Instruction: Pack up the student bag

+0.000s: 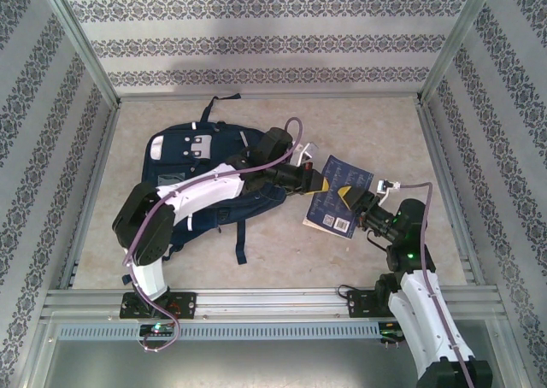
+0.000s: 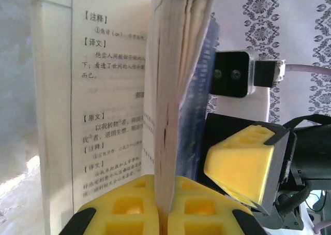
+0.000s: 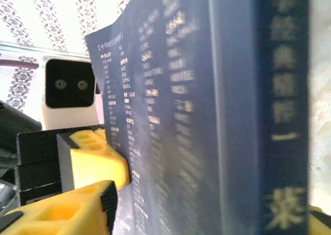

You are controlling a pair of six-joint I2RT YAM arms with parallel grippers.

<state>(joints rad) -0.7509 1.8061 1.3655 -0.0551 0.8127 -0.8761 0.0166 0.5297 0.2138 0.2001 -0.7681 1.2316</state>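
— Where's the student bag?
— Flat on the bench, left of centre. The left arm crosses over it, and its inside can't be made out.
— And the book?
— Just right of the bag. The left hand pinches its pages. The right hand straddles the cover, but isn't gripping it.
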